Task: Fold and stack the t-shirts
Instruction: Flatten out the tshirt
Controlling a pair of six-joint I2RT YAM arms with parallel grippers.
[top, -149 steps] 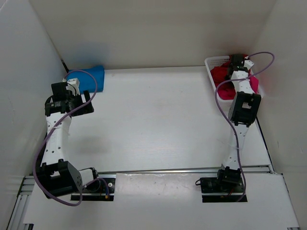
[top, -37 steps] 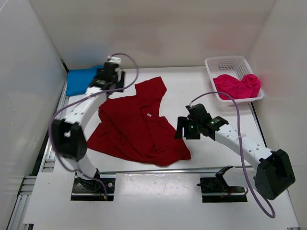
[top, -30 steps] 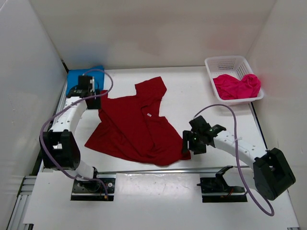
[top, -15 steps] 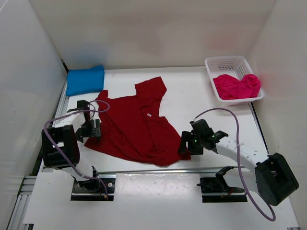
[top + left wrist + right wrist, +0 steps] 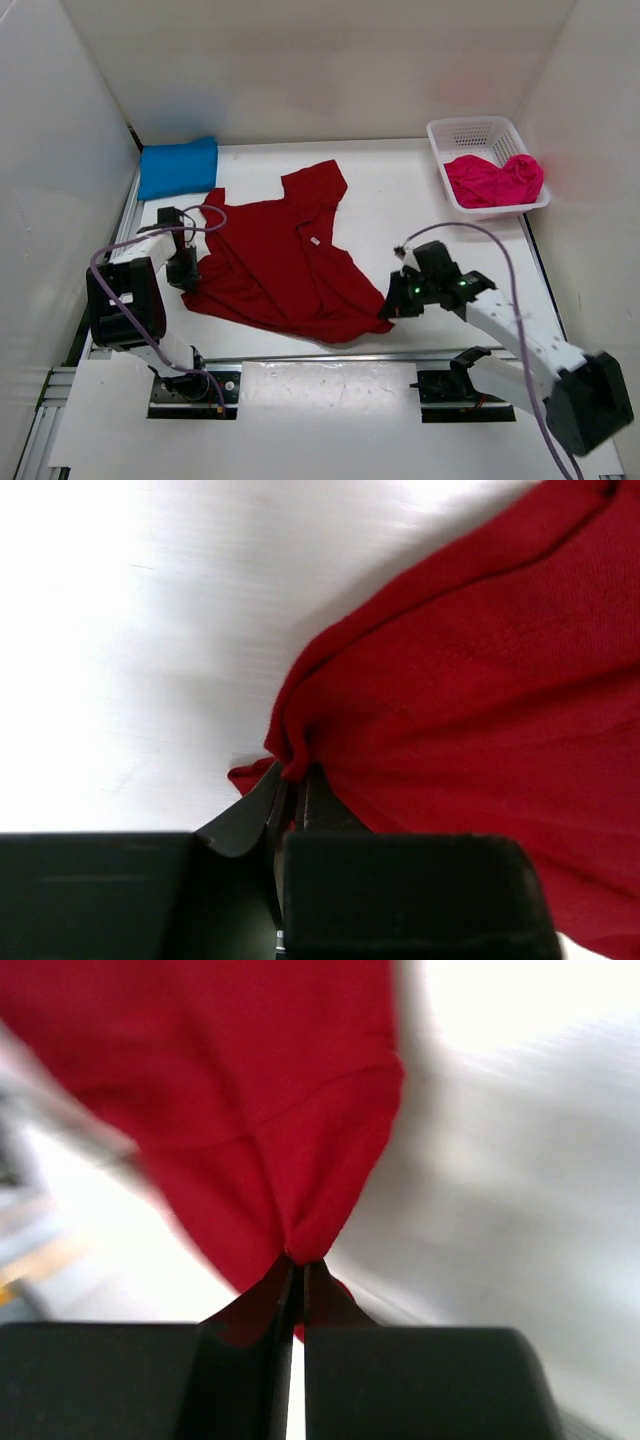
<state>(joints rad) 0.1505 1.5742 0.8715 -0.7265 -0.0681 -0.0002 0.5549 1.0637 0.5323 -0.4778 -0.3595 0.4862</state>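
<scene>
Three t-shirts are in view. We find the dark red shirt (image 5: 280, 260) spread out and wrinkled on the white table (image 5: 400, 190), between the two arms, with one sleeve pointing toward the far wall.

Left arm: the left gripper (image 5: 183, 272) sits low at the shirt's left edge. In the left wrist view we see its jaws closed on a pinched fold of the red hem, with the cloth bunched up between the fingertips.

Right arm: the right gripper (image 5: 392, 308) sits at the shirt's near right corner. In the right wrist view, which is partly blurred, we see its jaws clamped together on a gathered point of the same red cloth, which fans out away from the grip.

Other garments: the bright blue shirt (image 5: 178, 167) lies folded in the far left corner of the table, right up against the red shirt's nearest sleeve. The pink-magenta shirt (image 5: 493, 180) lies crumpled inside the white mesh basket (image 5: 470, 128) at the far right corner, heaped toward the basket's near end. Neither gripper touches these two shirts.
</scene>
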